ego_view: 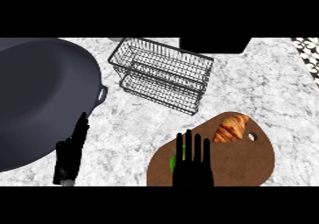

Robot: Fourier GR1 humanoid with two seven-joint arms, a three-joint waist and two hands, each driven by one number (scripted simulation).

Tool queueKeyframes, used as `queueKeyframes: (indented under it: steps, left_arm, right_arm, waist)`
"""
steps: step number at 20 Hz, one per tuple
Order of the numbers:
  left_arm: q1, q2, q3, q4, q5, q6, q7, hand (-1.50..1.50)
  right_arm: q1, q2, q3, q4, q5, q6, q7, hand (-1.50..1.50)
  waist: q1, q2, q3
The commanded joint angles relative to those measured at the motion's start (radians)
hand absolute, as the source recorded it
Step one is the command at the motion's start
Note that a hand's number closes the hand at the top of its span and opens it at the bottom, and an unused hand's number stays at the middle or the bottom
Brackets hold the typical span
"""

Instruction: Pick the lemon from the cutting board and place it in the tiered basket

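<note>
A brown wooden cutting board (246,162) lies at the lower right of the counter. On its left part, a small yellow-green fruit (173,161) shows as a sliver beside and beneath my right hand (193,164); most of it is hidden. My right hand is above the board's left half with fingers straight and pointing away from me, open. The black wire tiered basket (163,74) stands farther back at center, with nothing visible inside. My left hand (71,153) rests at the lower left, fingers straight, open, holding nothing.
A croissant (231,127) lies on the board's far end near its hanging hole. A large dark pan (39,100) fills the left side, with its small handle toward the basket. A black object sits at the counter's back edge.
</note>
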Motion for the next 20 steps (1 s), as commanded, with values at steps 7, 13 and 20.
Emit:
queueKeyframes:
  steps: [7, 13, 20]
  left_arm:
    - [0.023, -0.008, 0.003, 0.015, -0.008, -0.013, -0.003, 0.0]
    - [0.026, 0.013, 0.036, 0.017, 0.013, -0.049, -0.018, 0.0]
    - [0.029, -0.027, 0.022, 0.045, -0.033, -0.012, -0.037, 0.0]
  right_arm:
    - [-0.045, 0.046, -0.005, 0.094, -0.074, 0.072, 0.231, -1.5]
    - [-0.081, 0.046, -0.028, 0.16, -0.149, 0.012, 0.251, -1.5]
    - [-0.03, 0.046, -0.105, 0.214, -0.092, -0.036, 0.126, -1.5]
  waist:
    - [0.001, 0.002, -0.002]
    - [0.006, 0.003, -0.002]
    - [-0.006, 0.003, -0.002]
